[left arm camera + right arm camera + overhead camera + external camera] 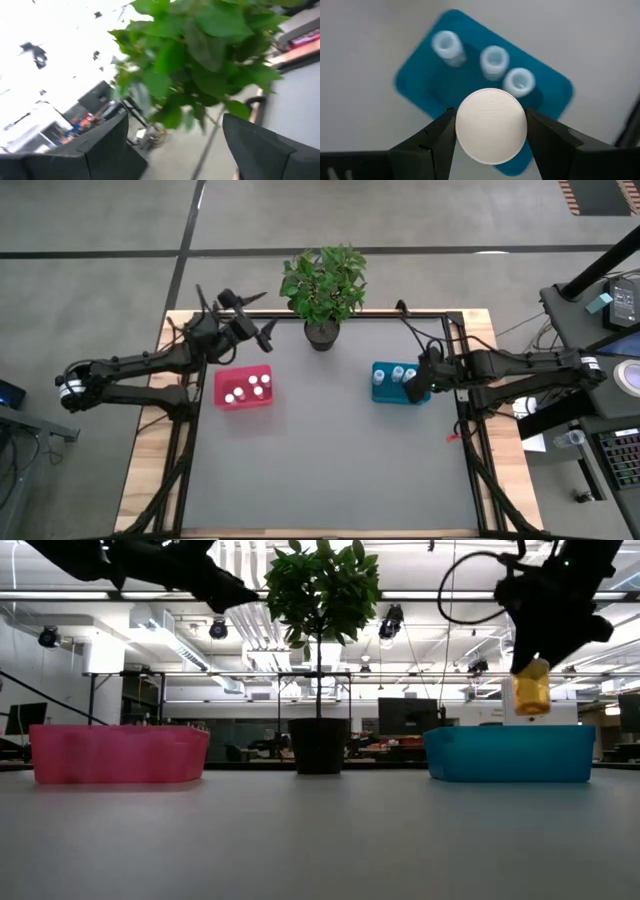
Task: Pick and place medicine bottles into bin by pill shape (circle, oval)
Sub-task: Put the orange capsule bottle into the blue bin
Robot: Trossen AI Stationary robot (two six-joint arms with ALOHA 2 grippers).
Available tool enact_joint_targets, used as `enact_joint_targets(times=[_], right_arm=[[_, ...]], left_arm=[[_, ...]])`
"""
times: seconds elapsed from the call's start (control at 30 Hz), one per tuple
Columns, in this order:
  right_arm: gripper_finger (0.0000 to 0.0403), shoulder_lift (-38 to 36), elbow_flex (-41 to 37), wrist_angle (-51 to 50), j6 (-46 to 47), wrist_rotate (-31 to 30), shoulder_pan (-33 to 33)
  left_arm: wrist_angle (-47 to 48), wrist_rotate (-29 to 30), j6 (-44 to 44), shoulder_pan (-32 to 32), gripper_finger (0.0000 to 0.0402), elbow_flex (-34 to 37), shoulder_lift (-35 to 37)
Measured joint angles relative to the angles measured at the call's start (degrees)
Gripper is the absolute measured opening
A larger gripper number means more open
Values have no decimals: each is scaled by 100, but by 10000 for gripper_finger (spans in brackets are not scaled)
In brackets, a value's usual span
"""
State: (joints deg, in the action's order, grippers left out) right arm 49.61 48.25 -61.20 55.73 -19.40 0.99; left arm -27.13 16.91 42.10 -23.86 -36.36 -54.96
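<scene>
Medicine bottle (491, 132) with a broad white ribbed cap sits clamped between the two dark fingers (432, 142) of the right gripper (491, 137), hanging in the air above the teal-blue bin (420, 82). From table height its body (531, 687) shows as amber-orange, cap uppermost and gripped, its base clear of the bin's rim (505, 730). Inside that bin stand three more bottles (493, 61), all white-capped with pale clear-looking bodies, set in a slanted row; their contents are too small to make out. From above, the right gripper (416, 386) reaches in over the bin's right end (380, 392), near the right side of the grey table (330, 470).

The red bin (243, 402) lies well apart on the table's left half and holds what look like five white-capped bottles (250, 387), though the count is hard to be sure of at that distance. Between the two bins, toward the back edge, stands a leafy plant (322, 282) in a black pot (318, 746).

The left gripper (248, 320) waits raised near the back left of the table, close to the plant's leaves (200, 50), its fingers (107, 145) spread wide with nothing between them
</scene>
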Motion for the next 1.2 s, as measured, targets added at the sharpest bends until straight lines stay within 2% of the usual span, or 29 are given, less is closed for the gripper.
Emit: enact_joint_targets(times=[0.17, 0.5, 0.67, 0.83, 1.2], right_arm=[[205, -79, -136, -257, 34, -18, -271], [205, -81, -249, 106, -476, -451, -315], [205, -81, -562, 787, -1017, -447, -316], [205, -77, -855, 1610, -1780, -121, -316], [205, 355, -1328, 2188, -1991, -150, -316]], left_arm=[[-254, 0, 335, -206, 303, -2, 168], [-914, -2, 536, -494, 303, -4, 221], [-996, -3, 533, -536, 303, -4, 214], [-1024, -4, 531, -544, 303, -4, 214], [-1022, -4, 469, -544, 303, -4, 212]])
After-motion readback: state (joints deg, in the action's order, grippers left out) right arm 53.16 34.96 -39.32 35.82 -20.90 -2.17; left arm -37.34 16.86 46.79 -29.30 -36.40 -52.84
